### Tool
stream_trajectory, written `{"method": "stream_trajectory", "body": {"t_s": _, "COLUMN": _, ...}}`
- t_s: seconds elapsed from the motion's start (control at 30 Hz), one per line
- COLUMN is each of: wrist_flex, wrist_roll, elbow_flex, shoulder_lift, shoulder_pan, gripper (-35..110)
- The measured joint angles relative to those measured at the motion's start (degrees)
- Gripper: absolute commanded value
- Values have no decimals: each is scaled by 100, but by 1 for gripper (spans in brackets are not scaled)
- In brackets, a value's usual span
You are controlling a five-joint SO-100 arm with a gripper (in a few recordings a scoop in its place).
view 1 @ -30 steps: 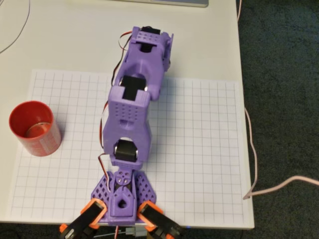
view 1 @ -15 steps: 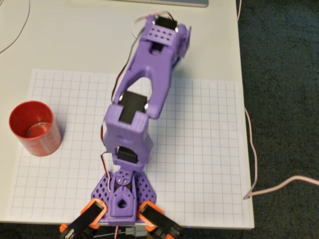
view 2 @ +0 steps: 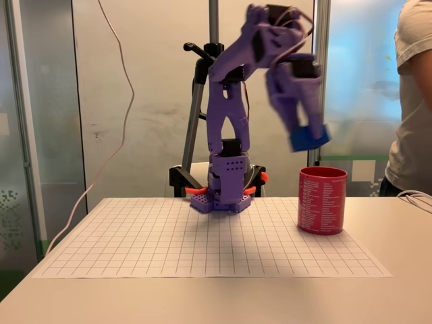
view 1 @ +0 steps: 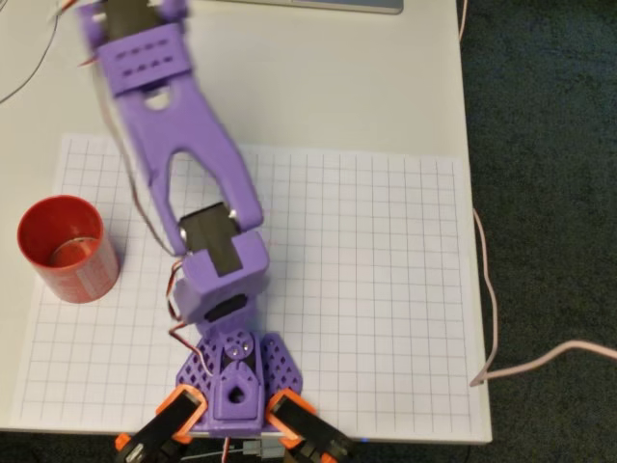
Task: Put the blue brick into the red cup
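In the fixed view the gripper (view 2: 305, 131) is clamping the blue brick (view 2: 309, 138), hanging higher than the red cup (view 2: 322, 200), whose pale print is sitting unreadable right of centre

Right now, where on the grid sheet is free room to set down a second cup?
The grid sheet is bare on its whole right half in the overhead view, from the arm's base to the table edge. Avoid the left: the red cup stands there, and the pincer hangs beyond it holding the blue brick.
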State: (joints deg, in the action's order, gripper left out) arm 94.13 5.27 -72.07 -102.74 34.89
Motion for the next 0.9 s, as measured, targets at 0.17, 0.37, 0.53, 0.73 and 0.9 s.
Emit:
{"method": "stream_trajectory", "body": {"t_s": 0.17, "wrist_flex": 290, "wrist_roll": 826, "elbow_flex": -176, "shoulder_lift": -510, "shoulder_pan": 1468, "gripper": 0}}
{"method": "stream_trajectory", "body": {"t_s": 0.37, "wrist_flex": -132, "wrist_roll": 1591, "elbow_flex": -1494, "shoulder_lift": -1582, "shoulder_pan": 2285, "gripper": 0}}
{"method": "stream_trajectory", "body": {"t_s": 0.53, "wrist_flex": -439, "wrist_roll": 2048, "elbow_flex": -2593, "shoulder_lift": -2312, "shoulder_pan": 2698, "gripper": 0}}
{"method": "stream_trajectory", "body": {"t_s": 0.73, "wrist_flex": -624, "wrist_roll": 2558, "elbow_flex": -3656, "shoulder_lift": -2681, "shoulder_pan": 3234, "gripper": 0}}
{"method": "stream_trajectory", "body": {"t_s": 0.9, "wrist_flex": -809, "wrist_roll": 2646, "elbow_flex": -4043, "shoulder_lift": -2698, "shoulder_pan": 3357, "gripper": 0}}
